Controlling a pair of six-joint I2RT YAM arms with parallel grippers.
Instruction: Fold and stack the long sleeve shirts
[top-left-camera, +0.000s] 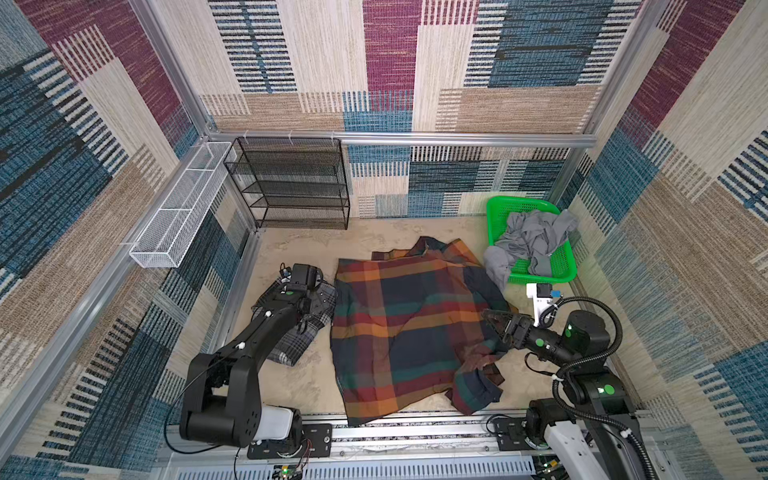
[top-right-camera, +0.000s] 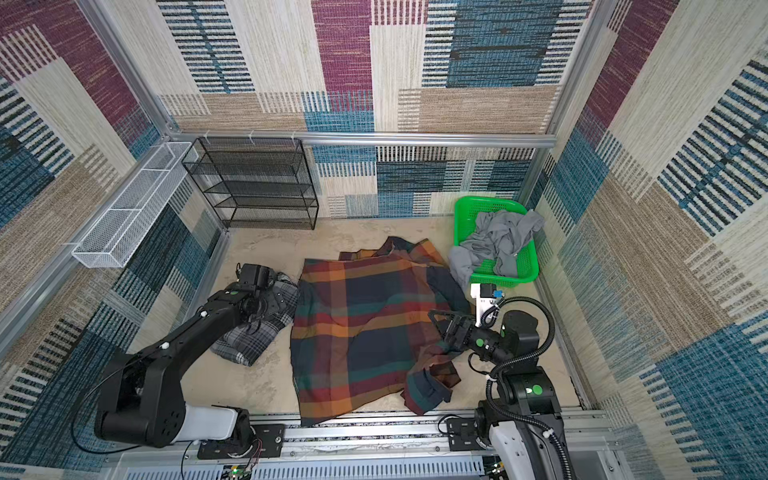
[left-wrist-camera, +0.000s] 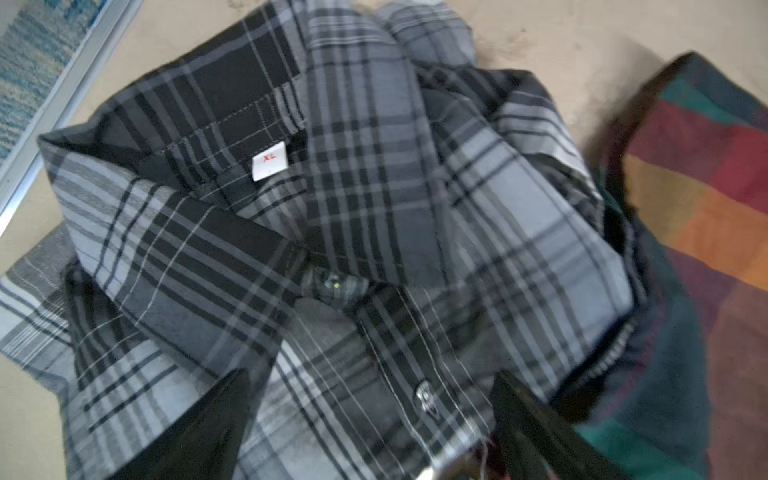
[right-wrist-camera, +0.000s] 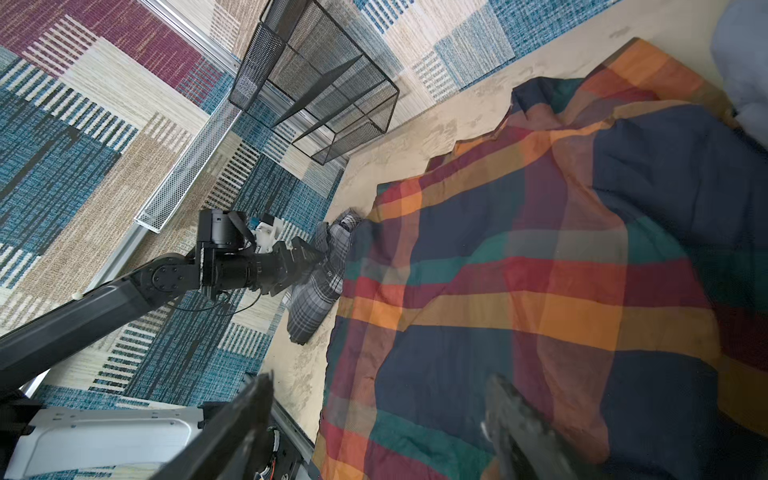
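Sandy beige tabletop (top-left-camera: 291, 253), patchwork-carpet walls (top-left-camera: 415, 62); green basket (top-left-camera: 494, 220) at two o'clock holds crumpled grey cloth (top-left-camera: 532, 237); left claw (left-wrist-camera: 370, 399), right claw (right-wrist-camera: 380, 382) both spread

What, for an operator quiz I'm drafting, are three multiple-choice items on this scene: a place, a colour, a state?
1. In both top views, the grey plaid shirt lies where against the colourful plaid shirt?
A) right of it
B) left of it
C) on its middle

2. The basket holding grey cloth is:
A) white
B) black
C) green

3. The colourful plaid shirt is:
A) spread open
B) folded square
C) rolled up

B: it sits folded by that shirt's left edge.
C: its mesh walls are bright green.
A: it lies opened out, one sleeve crumpled.
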